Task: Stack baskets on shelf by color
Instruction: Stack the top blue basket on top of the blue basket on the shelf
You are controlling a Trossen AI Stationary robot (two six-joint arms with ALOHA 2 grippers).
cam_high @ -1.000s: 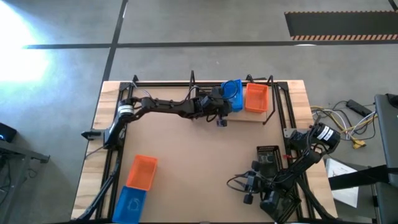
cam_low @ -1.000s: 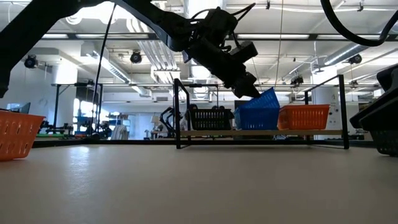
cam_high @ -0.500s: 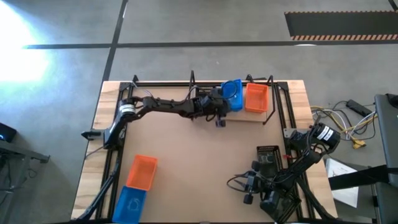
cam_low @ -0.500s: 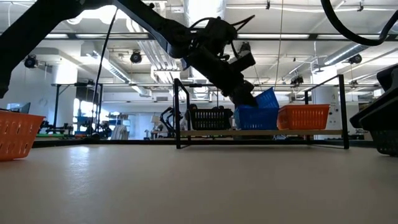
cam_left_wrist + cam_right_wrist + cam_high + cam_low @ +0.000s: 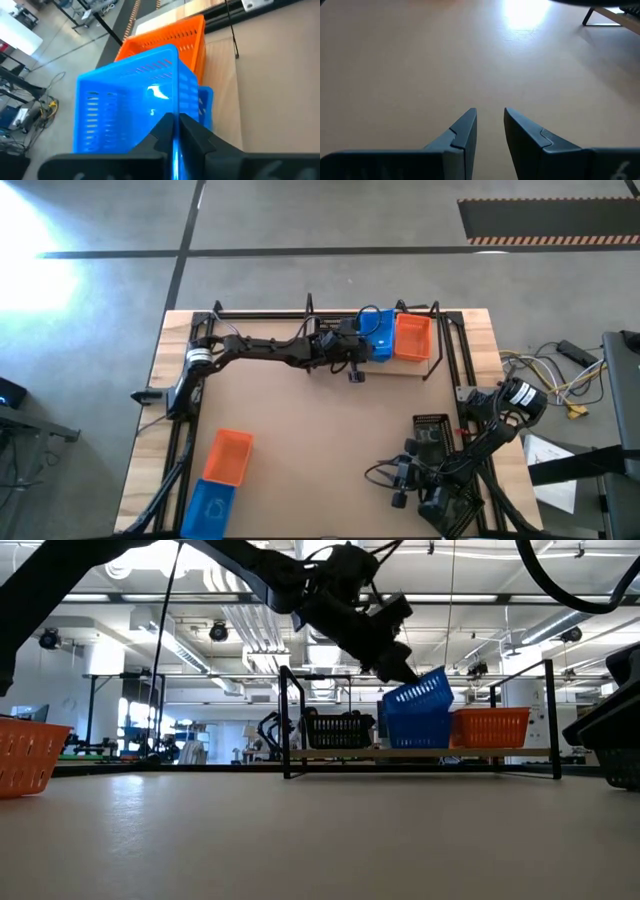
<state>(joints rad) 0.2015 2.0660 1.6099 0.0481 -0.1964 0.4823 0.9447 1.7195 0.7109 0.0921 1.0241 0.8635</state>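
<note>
Reaching across the far side of the table [image 5: 330,440], the left gripper [image 5: 174,131] is clenched on the near rim of a blue basket [image 5: 131,100], its two dark fingers pressed together over the thin plastic wall. That tilted blue basket [image 5: 418,700] hangs above the shelf [image 5: 420,753], tipped up over a second blue one [image 5: 415,730] that sits on the wooden board. The low view shows the upper basket's bottom partly inside the lower one.

On the board, the black basket [image 5: 336,729] stands toward the shelf's left end, the blue pair in the middle, and an orange basket [image 5: 411,337] toward the right end, just beside the blue ones. From the left wrist view, the orange basket's wall rises directly behind the held blue one.

Near the table's front left corner lie two more baskets: a second orange basket [image 5: 229,456], and a loose blue basket [image 5: 209,507] touching it on the side closer to the front edge. Another black basket [image 5: 431,433] sits near the right edge, close beside the right arm.

The right gripper [image 5: 489,127] waits low over bare tabletop near the front right corner, its fingers parted with a narrow gap and holding nothing.
</note>
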